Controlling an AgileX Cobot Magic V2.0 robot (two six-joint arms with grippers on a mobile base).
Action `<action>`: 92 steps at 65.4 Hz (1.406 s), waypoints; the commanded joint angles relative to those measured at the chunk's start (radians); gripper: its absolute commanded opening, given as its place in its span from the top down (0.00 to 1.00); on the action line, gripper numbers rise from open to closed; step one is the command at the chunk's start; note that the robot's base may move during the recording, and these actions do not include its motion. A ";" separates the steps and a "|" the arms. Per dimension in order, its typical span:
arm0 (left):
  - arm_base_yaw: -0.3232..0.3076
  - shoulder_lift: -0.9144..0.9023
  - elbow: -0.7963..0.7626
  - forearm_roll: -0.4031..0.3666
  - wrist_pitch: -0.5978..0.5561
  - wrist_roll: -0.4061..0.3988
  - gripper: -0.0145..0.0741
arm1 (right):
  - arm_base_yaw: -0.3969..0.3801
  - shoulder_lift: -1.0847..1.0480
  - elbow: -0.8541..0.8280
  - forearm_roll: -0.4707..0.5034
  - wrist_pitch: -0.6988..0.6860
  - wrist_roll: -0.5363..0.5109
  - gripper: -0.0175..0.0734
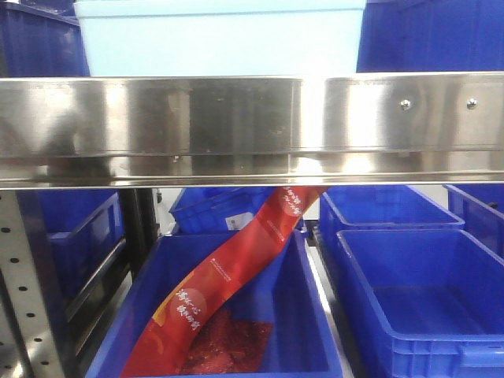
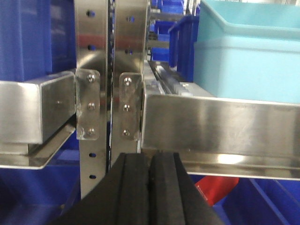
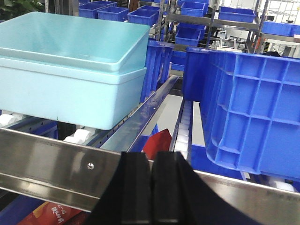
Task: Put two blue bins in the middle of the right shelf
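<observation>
A light blue bin [image 1: 220, 35] sits on the steel shelf [image 1: 252, 126] at the top of the front view; it also shows in the left wrist view [image 2: 248, 56] and the right wrist view [image 3: 70, 70]. A dark blue bin [image 3: 253, 108] stands to its right on the same rollers, seen too in the front view [image 1: 429, 35]. My left gripper [image 2: 149, 161] is shut and empty, below the shelf's front rail near the upright post. My right gripper [image 3: 151, 161] is shut and empty, in front of the rail between the two bins. Neither gripper shows in the front view.
Below the shelf, a blue bin [image 1: 157, 315] holds red snack bags [image 1: 228, 283]. Two more blue bins [image 1: 417, 307] stand at the lower right. A perforated steel post [image 2: 93, 93] divides the shelves. Several blue bins [image 3: 187, 9] fill racks behind.
</observation>
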 commanded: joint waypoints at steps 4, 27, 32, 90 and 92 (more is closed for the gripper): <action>-0.002 -0.007 -0.003 -0.005 -0.005 0.004 0.96 | -0.002 -0.006 0.003 -0.009 -0.020 -0.002 0.99; 0.000 -0.007 -0.003 -0.005 -0.005 0.004 0.96 | -0.002 -0.006 0.003 -0.009 -0.020 -0.002 0.99; 0.000 -0.007 -0.003 -0.005 -0.005 0.004 0.96 | -0.002 -0.006 0.003 -0.009 -0.020 -0.002 0.99; 0.000 -0.007 -0.003 -0.005 -0.005 0.004 0.96 | -0.262 -0.090 0.165 0.218 -0.146 -0.187 0.99; 0.000 -0.007 -0.003 -0.005 -0.005 0.004 0.96 | -0.269 -0.110 0.194 0.218 -0.158 -0.187 0.99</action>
